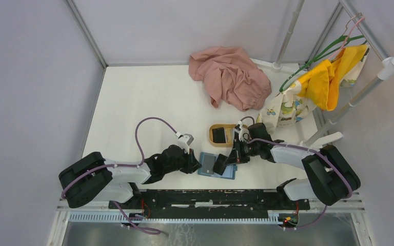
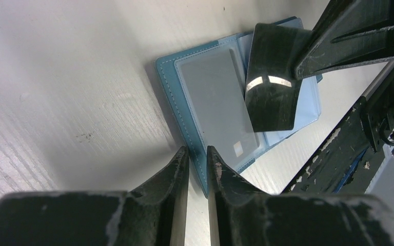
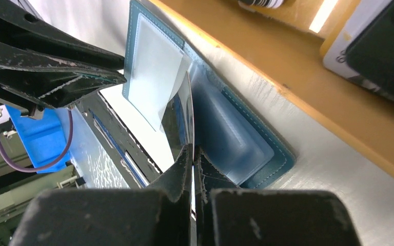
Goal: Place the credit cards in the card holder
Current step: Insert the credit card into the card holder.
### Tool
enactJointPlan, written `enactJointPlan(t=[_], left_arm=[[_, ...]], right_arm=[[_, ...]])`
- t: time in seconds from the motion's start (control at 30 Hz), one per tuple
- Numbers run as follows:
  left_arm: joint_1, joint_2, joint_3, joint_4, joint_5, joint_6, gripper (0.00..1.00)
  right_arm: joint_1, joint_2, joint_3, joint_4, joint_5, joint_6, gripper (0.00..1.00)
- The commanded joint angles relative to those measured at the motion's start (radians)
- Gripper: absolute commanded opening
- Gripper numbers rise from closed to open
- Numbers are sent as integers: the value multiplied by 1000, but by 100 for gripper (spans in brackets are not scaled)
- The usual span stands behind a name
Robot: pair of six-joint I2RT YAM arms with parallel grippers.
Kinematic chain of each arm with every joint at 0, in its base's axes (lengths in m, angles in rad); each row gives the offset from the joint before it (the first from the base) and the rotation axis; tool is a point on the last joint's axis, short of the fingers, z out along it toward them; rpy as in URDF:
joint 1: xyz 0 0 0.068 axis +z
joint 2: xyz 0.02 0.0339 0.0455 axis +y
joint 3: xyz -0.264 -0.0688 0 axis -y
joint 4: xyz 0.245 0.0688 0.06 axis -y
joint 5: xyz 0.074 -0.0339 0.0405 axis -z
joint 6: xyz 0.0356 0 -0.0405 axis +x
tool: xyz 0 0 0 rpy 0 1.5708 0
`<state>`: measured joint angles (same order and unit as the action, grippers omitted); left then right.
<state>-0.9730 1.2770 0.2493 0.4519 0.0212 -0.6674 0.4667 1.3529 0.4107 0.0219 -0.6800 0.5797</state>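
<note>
Spreading pale and matt under the arms, the white bench [image 1: 133,102] was closed in by grey wall panels [image 1: 31,77] on the left, right and far sides. A crumpled pink cloth [image 1: 231,77] lay near the far edge. To the right of it, a yellow garment [image 1: 333,77] hung from a green hanger [image 1: 328,54] in the corner. An oval wooden tray [image 1: 220,145] sat mid-bench with a second credit card [image 1: 218,135] lying flat inside it.

Just nearer than the tray, close to the bench's near edge, the card holder [image 2: 210,102] lay opened flat with its inside up. The left pincer [image 2: 198,154] was nearly closed, only a slim gap between its fingers, and the teal edge of the holder's left half lay between them, not yet gripped. The right pincer [image 3: 192,151] was closed tight on a black credit card [image 2: 272,87], gripping it by one long side.

The open holder's long axis ran roughly left to right along the near edge, slightly skewed. Its clear sleeve panel lay on the left and its lighter blue pockets on the right. The held card was tilted steeply over the right half, with its short axis sloping down from the right pincer toward the pockets by the fold. Its free long edge was at the light-blue lining. Whether that edge had entered a pocket could not be told.
</note>
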Motion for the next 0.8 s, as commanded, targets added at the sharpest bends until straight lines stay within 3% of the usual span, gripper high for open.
enactJointPlan(t=[0.0, 0.77], left_arm=[[-5, 7, 8, 70, 6, -28, 25], [-7, 74, 51, 89, 44, -2, 23]], right_arm=[[25, 40, 26, -18, -13, -17, 0], [38, 116, 66, -69, 0, -13, 0]])
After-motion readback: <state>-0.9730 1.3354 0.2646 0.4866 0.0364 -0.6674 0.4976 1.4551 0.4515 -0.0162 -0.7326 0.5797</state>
